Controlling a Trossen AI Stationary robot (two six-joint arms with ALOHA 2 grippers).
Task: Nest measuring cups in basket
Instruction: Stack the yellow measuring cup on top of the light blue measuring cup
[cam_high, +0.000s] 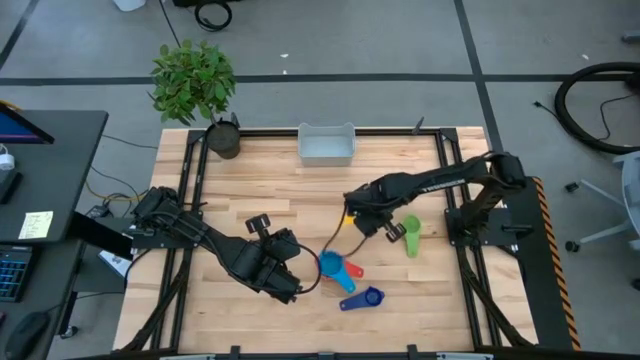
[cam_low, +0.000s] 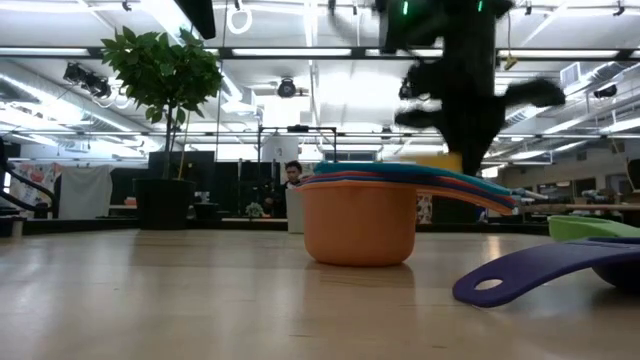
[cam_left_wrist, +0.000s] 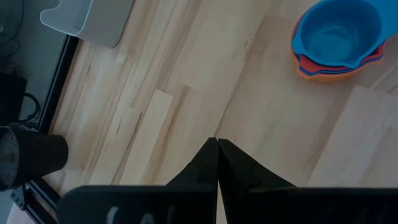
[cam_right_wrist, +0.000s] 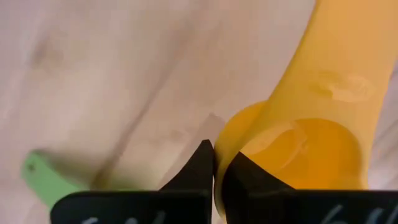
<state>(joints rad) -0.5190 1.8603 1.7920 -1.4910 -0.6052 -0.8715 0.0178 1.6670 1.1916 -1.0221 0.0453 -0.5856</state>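
At frame centre, right gripper (cam_right_wrist: 214, 163) clamped on yellow measuring cup (cam_right_wrist: 298, 149); left gripper (cam_left_wrist: 217, 155) fingers together, lower centre-left.

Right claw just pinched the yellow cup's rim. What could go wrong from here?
1. The right claw holds the small yellow plastic measuring cup only by its thin rim, so it may slip or twist when lifted.
2. The pale grey plastic basket sits at the table's far edge, so a long carry.
3. The green plastic cup lies beside the grip and could get knocked.
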